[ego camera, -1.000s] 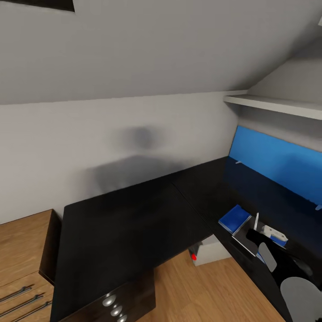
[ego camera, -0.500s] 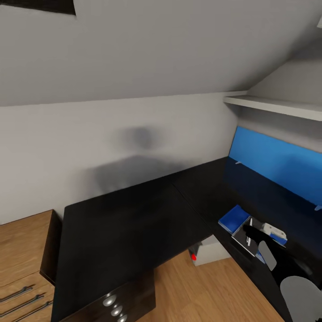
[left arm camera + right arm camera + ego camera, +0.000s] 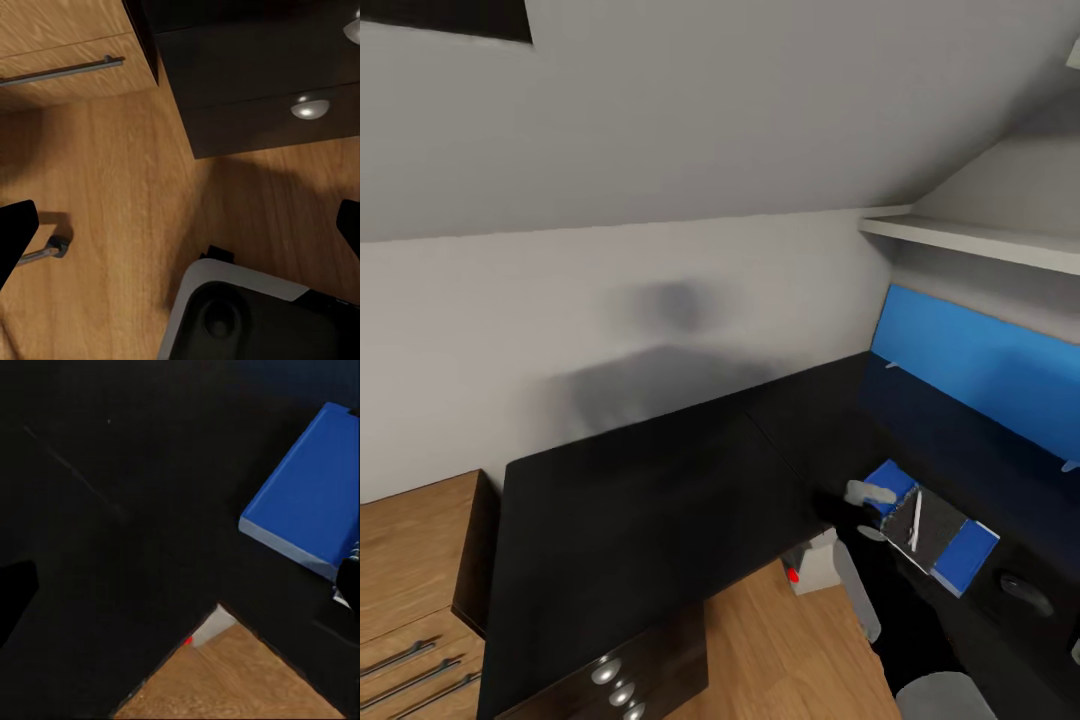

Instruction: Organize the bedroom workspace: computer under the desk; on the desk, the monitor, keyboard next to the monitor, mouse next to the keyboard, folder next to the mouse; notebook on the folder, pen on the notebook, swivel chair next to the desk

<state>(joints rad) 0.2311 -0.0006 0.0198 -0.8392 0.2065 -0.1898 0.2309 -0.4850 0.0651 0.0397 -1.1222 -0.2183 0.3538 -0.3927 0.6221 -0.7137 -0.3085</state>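
Blue folder (image 3: 932,527) — flat on the right wing of the black desk (image 3: 660,500), near its front edge, dark notebook (image 3: 923,525) on top, white pen (image 3: 914,518) across that. Mouse (image 3: 1025,592) just beyond. My right gripper (image 3: 868,510) hovers at the folder's near corner, fingers spread, holding nothing. Computer (image 3: 815,567) sits under the desk's inner corner. Broad bare desktop leftward — wooden drawers (image 3: 71,45) beside it. My left gripper (image 3: 180,232): released above the floor.

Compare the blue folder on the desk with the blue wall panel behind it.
The folder is small and lies flat on the desk; the wall panel is long and stands upright along the wall. The folder carries a dark notebook with a pen on top; the panel is bare. Both are bright blue rectangles.
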